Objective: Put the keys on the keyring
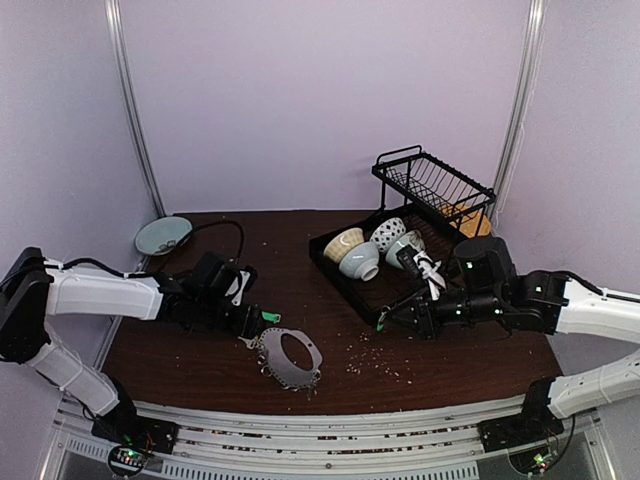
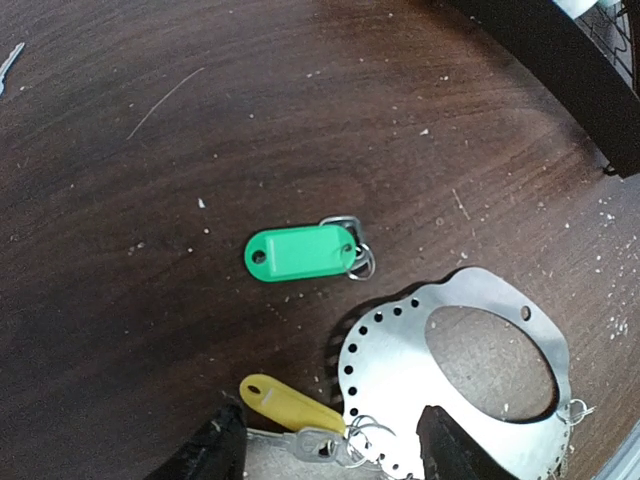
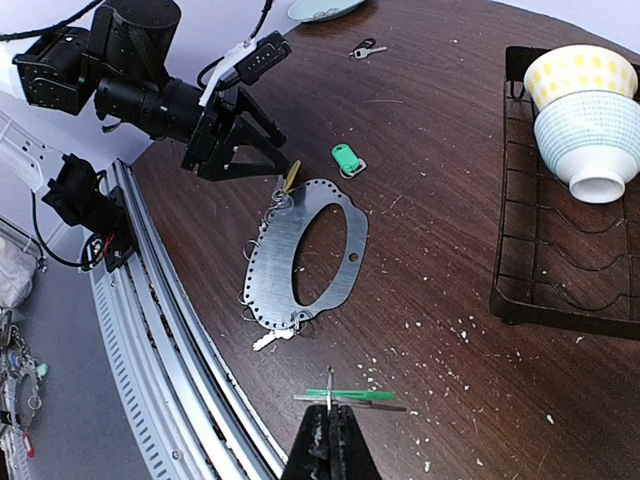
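Observation:
The keyring (image 2: 400, 360) here is a flat oval silver plate with a big middle hole and small holes round its rim, lying on the dark table (image 1: 290, 377) (image 3: 270, 260). A yellow-tagged key (image 2: 285, 402) hangs by small rings at its edge. My left gripper (image 2: 335, 455) (image 1: 250, 325) stands open astride that key, touching nothing. A green-tagged key (image 2: 300, 252) (image 3: 345, 157) lies loose just beyond. My right gripper (image 3: 330, 415) (image 1: 385, 320) is shut on another green-tagged key (image 3: 350, 396), held edge-on above the table, well short of the plate.
A black tray (image 1: 330, 268) with several bowls (image 1: 358, 260) and a wire dish rack (image 1: 435, 185) stand at the back right. A teal plate (image 1: 163, 235) sits back left, with a stray key (image 3: 363, 48) near it. Crumbs dot the table; the metal rail (image 3: 170, 330) runs along the front edge.

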`<action>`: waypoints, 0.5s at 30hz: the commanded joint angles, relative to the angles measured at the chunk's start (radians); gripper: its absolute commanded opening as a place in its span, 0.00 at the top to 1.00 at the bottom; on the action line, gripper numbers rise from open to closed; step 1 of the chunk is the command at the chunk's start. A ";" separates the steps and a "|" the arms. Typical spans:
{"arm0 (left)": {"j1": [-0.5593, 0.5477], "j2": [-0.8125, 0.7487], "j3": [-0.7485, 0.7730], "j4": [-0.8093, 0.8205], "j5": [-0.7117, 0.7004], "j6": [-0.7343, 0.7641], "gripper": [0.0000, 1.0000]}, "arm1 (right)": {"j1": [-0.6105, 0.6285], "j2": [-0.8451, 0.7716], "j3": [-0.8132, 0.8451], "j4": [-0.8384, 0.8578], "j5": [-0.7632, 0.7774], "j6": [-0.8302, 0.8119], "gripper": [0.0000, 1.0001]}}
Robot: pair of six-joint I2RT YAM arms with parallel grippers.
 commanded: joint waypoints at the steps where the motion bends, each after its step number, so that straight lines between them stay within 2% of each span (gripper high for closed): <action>1: -0.004 -0.077 -0.038 0.013 0.049 -0.017 0.41 | -0.004 0.035 0.059 0.029 -0.011 -0.083 1.00; 4: -0.010 -0.126 -0.075 -0.023 0.053 -0.065 0.46 | -0.004 0.058 0.070 0.042 -0.028 -0.119 1.00; 7: -0.045 -0.180 -0.158 0.066 0.075 -0.103 0.55 | -0.005 0.076 0.074 0.063 -0.049 -0.155 1.00; 9: -0.066 -0.198 -0.182 0.100 0.086 -0.099 0.56 | -0.005 0.085 0.077 0.083 -0.053 -0.174 1.00; 15: -0.152 -0.130 -0.108 0.040 0.103 -0.051 0.59 | -0.005 0.138 0.098 0.102 -0.070 -0.202 1.00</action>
